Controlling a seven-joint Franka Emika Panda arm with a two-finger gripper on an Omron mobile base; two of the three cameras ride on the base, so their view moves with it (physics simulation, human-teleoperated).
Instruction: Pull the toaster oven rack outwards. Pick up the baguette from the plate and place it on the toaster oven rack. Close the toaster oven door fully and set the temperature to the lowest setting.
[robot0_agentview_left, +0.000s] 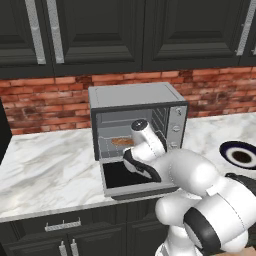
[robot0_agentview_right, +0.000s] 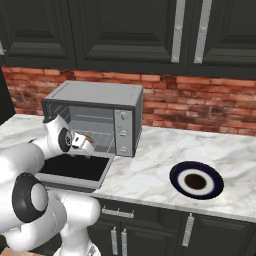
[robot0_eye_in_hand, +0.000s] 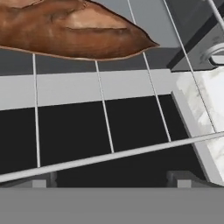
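Bread (robot0_eye_in_hand: 74, 28) is lying on the wire rack (robot0_eye_in_hand: 103, 131) of the toaster oven (robot0_agentview_left: 137, 125), and in the hand view it is sitting at about 11 o'clock, just past the front bar of the rack. The gripper (robot0_eye_in_hand: 111, 181) is hanging over the open door (robot0_agentview_right: 75, 170) with its two tips standing wide apart and holding nothing. The plate (robot0_agentview_right: 196, 181) is sitting bare on the counter (robot0_agentview_right: 150, 165), at about 3 o'clock from the oven in the right base view, so I am judging that the placing step is done and the closing of the door is coming next.

The main risk is the rack. It is looking pulled out over the door (the hand view is showing dark glass under the wires), and if it is staying out, the door is probably hitting its front bar and not shutting fully. A push on the rack can also make the bread slide or roll toward the back.

Another danger is the wrist, which is hanging low between the cavity and the door; lifting the door from there can trap the hand. The knobs (robot0_agentview_left: 176, 128) on the right panel are small and close together, so the wrong one is easy to turn.
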